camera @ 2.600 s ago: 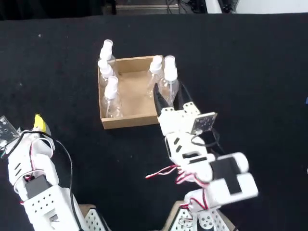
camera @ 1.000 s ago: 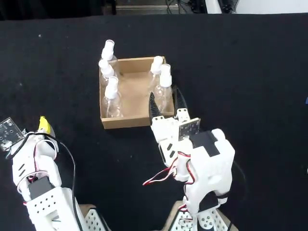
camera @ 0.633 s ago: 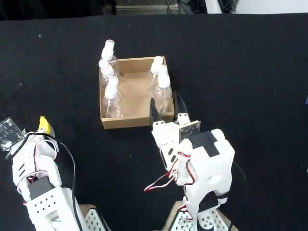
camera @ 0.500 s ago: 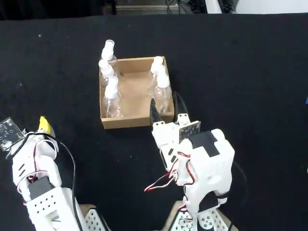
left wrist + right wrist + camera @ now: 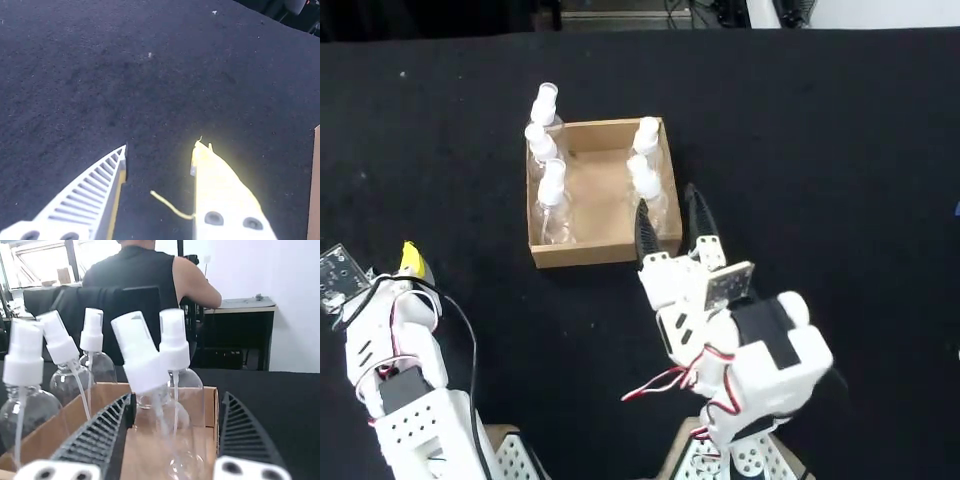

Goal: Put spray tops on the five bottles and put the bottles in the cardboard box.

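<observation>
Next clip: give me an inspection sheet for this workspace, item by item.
Surface: black cloth, flat.
Job's things: cardboard box holds five bottles with spray tops; the near right bottle leans.
Clutter: nothing seen.
Grippers: right gripper open, empty, at the box's near right corner; left gripper open, empty, over bare cloth.
Cables: red and white wires on the right arm; black cable on the left arm.
Surroundings: desk behind the table.

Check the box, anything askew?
One bottle, in the cardboard box just ahead of the open right gripper, leans over with its spray top clearly tilted. The neighbour bottle behind it stands upright. No spill or damage is visible.
</observation>
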You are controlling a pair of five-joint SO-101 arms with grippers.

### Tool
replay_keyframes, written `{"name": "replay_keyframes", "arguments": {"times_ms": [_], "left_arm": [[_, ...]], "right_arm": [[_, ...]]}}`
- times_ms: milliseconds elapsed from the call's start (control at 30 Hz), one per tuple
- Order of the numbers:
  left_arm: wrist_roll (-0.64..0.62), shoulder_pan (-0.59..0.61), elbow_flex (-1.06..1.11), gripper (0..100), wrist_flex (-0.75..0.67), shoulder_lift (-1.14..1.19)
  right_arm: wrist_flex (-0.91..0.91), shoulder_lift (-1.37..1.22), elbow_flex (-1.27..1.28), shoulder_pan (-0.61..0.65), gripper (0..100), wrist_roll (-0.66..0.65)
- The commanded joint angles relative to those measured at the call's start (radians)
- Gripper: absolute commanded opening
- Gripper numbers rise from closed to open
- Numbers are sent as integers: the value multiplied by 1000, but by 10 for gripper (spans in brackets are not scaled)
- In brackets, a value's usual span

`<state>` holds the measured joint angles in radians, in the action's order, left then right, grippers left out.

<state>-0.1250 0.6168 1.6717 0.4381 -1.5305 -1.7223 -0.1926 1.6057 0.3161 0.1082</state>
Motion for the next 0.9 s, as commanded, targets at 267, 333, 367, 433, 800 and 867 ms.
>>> {"name": "replay_keyframes", "arguments": {"times_ms": [267, 333, 367, 433, 800, 867], "left_arm": [[6, -12, -13, 192, -21, -18], [6, -12, -13, 192, -21, -18], [6, -12, -13, 192, -21, -18], [6, -12, -12, 192, -21, -18], [6, -12, -12, 192, -18, -18], [6, -12, -10, 192, -20, -18]], "right_arm": [[-21, 171, 81, 8, 223, 8], [-9, 171, 81, 8, 223, 8], [-5, 171, 81, 8, 223, 8], [-6, 171, 81, 8, 223, 8], [-35, 202, 81, 8, 223, 5], [-35, 254, 79, 8, 223, 5]]}}
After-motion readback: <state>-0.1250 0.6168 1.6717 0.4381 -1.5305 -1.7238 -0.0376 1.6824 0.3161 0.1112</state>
